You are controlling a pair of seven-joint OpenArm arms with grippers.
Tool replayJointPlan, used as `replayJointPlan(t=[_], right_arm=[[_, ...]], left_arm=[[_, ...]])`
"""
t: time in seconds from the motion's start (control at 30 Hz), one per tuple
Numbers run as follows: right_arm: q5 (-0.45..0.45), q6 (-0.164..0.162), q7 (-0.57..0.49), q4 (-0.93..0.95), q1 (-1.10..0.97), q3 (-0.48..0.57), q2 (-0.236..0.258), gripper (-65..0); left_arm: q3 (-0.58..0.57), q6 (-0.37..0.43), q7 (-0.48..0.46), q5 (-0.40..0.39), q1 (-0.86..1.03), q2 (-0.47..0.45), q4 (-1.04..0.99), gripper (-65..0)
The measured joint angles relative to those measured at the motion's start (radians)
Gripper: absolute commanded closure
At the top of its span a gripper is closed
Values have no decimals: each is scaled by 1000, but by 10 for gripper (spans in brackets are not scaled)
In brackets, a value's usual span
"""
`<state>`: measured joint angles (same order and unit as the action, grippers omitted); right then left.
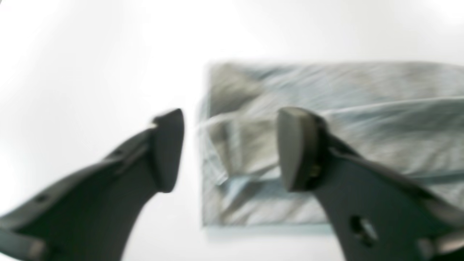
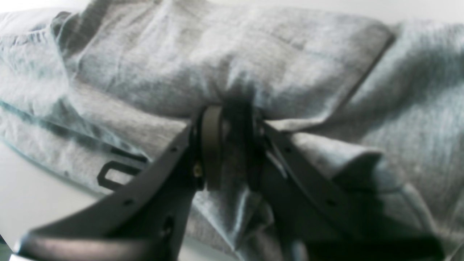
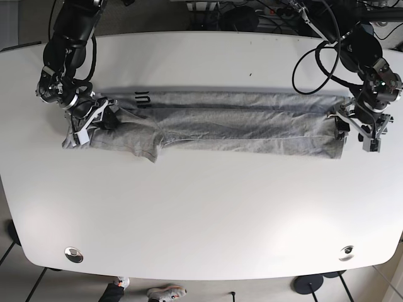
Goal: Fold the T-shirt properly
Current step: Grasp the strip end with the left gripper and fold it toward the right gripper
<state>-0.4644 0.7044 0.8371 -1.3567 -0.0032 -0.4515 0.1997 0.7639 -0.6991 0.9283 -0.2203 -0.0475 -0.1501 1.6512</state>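
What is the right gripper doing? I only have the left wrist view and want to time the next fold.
Observer: The right gripper is shut on a bunch of the T-shirt, at the sleeve end.
Operator: Is my left gripper holding anything?
Observer: No. In the base view the left gripper is open, at the shirt's other end.
Operator: How does the shirt lie overall?
Observer: It is a long narrow band across the white table, both long sides already folded in, with one sleeve sticking out near the right gripper.
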Motion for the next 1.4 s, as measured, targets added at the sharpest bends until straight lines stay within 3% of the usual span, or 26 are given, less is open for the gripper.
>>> replayJointPlan(t=[0.1,0.3,0.5,0.53,0.57,0.6,0.63,0.67,0.8,0.9,1.03,1.23,1.4], right_arm=[[-8,-1,-7,-6,-12,0,0,-109],[-10,-1,-7,-6,-13,0,0,-109],[-10,-1,-7,-6,-13,-1,0,-109],[-10,-1,-7,-6,-13,-1,0,-109],[-10,-1,-6,-6,-13,-1,0,-109],[-10,-1,-7,-6,-14,-1,0,-109],[-10,-1,-6,-6,-14,-3,-1,-109],[-10,-1,-7,-6,-14,-3,-1,-108],[-10,-1,-6,-6,-15,-7,0,-108],[-10,-1,-6,-6,-16,-6,0,-108],[-10,0,-6,-6,-16,-6,0,-108],[-10,-1,-6,-6,-15,-6,-2,-108],[-10,-2,-8,-8,-16,-8,-16,-108]], left_arm=[[61,2,6,-69,-6,-13,-113,-426],[82,2,-8,-82,-61,-89,-403,-422],[71,2,-54,-119,-89,-95,-484,-415],[58,1,-66,-127,-89,-98,-495,-381],[47,1,-65,-127,-89,-101,-498,-300],[43,2,-59,-121,-92,-100,-497,-186],[32,2,-61,-109,-89,-93,-484,-22],[25,2,-64,-106,-82,-87,-471,0],[-67,3,-51,-75,-32,-81,-273,0],[-167,2,-48,-74,47,-31,28,0],[-287,2,27,-75,104,25,226,0],[-503,2,67,-72,119,151,277,0],[-669,2,31,-72,114,220,248,0]])
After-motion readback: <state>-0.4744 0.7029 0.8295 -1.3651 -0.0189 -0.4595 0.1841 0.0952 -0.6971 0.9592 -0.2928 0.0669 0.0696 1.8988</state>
